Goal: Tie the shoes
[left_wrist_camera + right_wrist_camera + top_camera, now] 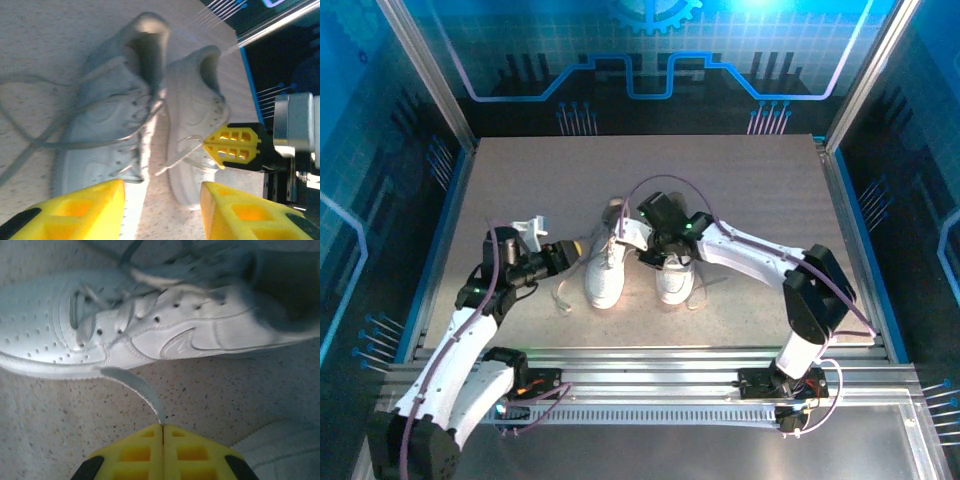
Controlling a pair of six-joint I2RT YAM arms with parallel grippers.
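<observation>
One lace (132,382) of the shoes (165,335) was pinched by the right gripper (162,429); another was judged due to be taken by the open left gripper (161,192).

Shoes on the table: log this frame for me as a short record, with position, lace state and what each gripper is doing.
pair: the shoes stand side by side mid-table, toes toward the arm bases
laces: untied; a loose lace trails on the table
right arm: right gripper shut on a lace end, low between the pair
left arm: left gripper open, beside the pair, holding nothing
knot: not yet made
</observation>
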